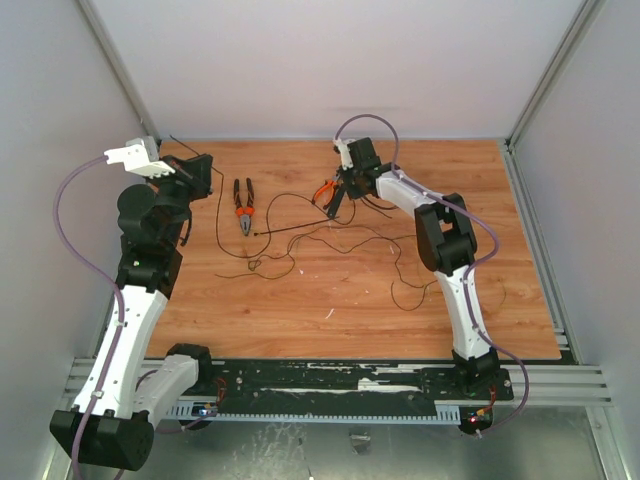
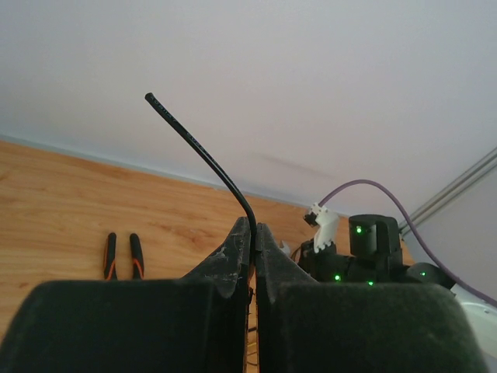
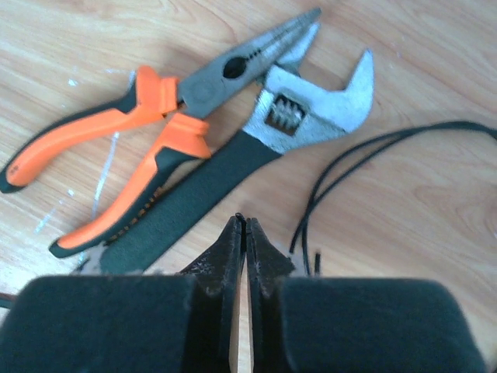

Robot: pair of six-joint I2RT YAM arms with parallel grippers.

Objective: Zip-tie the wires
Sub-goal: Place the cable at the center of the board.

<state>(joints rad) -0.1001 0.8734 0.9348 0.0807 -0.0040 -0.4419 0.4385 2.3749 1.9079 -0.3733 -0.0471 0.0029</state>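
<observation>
My left gripper [image 2: 254, 225] is raised at the table's back left [image 1: 200, 172], shut on a wire. This stiff black wire curves up out of its closed jaws. The wires [image 1: 253, 265] sprawl as thin black loops across the middle of the wooden table. Two strands [image 3: 365, 151] lie just right of my right gripper [image 3: 245, 221]. That gripper is low over the table at the back centre [image 1: 338, 203]. Its jaws are closed, with a tiny black wire end pinched at the tips.
Orange-handled pliers [image 3: 155, 116] and an adjustable wrench [image 3: 295, 124] lie right in front of the right gripper. A second pair of pliers [image 1: 243, 205] lies between the two arms. White walls enclose the table on three sides.
</observation>
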